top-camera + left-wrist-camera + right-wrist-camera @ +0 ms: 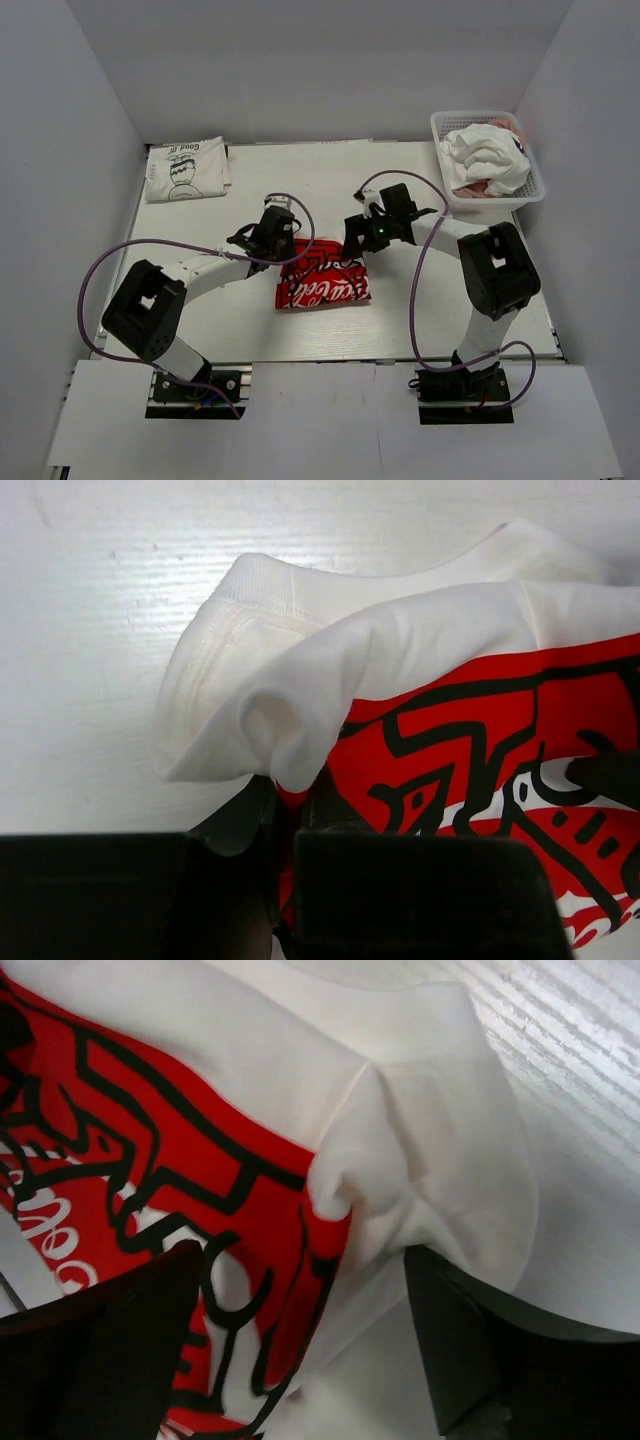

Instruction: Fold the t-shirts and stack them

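The white worktop [320,175] carries everything, and its far corners have been given separate jobs. At the far right, a white lattice basket [480,116] holds the waiting pile of crumpled white t-shirts [487,155], with what looks like pink cloth under them. It sits within the right arm's reach, so supply comes from that side. At the far left lies the cartoon t-shirt [185,170], already folded into a flat rectangle. It is probably the base of the stack, kept well apart from the working area so the arms do not disturb it. The red-print t-shirt [325,285] lies in the middle of the worktop, between the two arms and under their grippers, partly folded into a broad band with its red lettering facing up. Each arm is at one far corner of it, which suits a fold drawn evenly from both ends. The left gripper [275,235] stands narrow in its wrist view [285,815], its fingers pinching a white fold at the shirt's [480,730] edge. The cloth bunches and lifts off the worktop there. The right gripper [372,232] is spread wide in its own view [300,1260]. The shirt's [150,1110] gathered white corner sits between the fingers but is not clamped. The fold looks to be in hand, with stacking not yet begun.
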`<state>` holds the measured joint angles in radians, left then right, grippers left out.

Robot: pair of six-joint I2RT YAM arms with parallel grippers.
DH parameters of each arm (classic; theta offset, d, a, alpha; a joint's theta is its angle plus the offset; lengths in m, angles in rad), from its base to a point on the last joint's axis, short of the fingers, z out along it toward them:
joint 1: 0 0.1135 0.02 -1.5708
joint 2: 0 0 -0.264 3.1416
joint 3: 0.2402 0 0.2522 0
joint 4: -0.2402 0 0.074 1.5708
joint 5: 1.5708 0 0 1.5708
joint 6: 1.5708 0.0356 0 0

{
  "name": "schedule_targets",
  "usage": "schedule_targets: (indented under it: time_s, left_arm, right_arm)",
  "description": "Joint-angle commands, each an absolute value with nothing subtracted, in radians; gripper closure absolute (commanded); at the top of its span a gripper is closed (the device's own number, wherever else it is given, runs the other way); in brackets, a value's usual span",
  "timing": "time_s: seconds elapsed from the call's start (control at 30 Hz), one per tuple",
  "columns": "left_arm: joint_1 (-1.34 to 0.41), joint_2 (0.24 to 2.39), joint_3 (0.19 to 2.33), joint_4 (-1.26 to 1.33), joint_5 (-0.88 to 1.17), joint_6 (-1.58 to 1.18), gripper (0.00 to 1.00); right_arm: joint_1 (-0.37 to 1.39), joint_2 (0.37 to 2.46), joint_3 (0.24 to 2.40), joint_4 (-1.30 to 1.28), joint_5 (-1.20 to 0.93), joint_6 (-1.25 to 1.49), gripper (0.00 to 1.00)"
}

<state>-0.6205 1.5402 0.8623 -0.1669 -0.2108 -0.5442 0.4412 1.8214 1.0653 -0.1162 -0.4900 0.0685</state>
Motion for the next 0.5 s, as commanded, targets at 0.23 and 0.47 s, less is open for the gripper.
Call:
schedule_targets:
  time_s: [0.23, 0.47]
  left_arm:
    - [-0.606, 1.580, 1.161, -0.368, -0.464, -0.276, 1.00]
    - [-0.551, 1.640, 1.287, -0.336, -0.588, -0.051, 1.00]
  right_arm:
    - [0.439, 1.551, 1.102, -0.183, -0.336, 0.087, 0.09]
    - [0.430, 1.332, 0.985, -0.187, -0.098, 0.158, 0.09]
